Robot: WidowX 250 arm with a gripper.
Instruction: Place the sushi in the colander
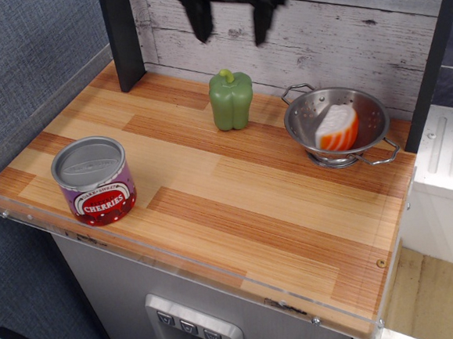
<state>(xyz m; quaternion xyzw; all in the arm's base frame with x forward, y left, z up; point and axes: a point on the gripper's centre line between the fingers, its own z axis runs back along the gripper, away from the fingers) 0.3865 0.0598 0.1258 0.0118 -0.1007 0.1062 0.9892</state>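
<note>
The sushi [336, 129] is seen lying tilted inside the colander [306, 128], orange striped top turned to the right and white rice base to the left, well below and to the right of the tool [232, 26]. The colander is set on the tabletop [236, 192] near its far right corner. The tool is held high at the top edge of the view, its two dark fingers [198, 18] spread wide apart with nothing gripped between them. A green bell pepper [230, 99] is stood almost directly beneath the tool, and a cherries can [94, 181] is placed far below and to its left, near the front edge.
</note>
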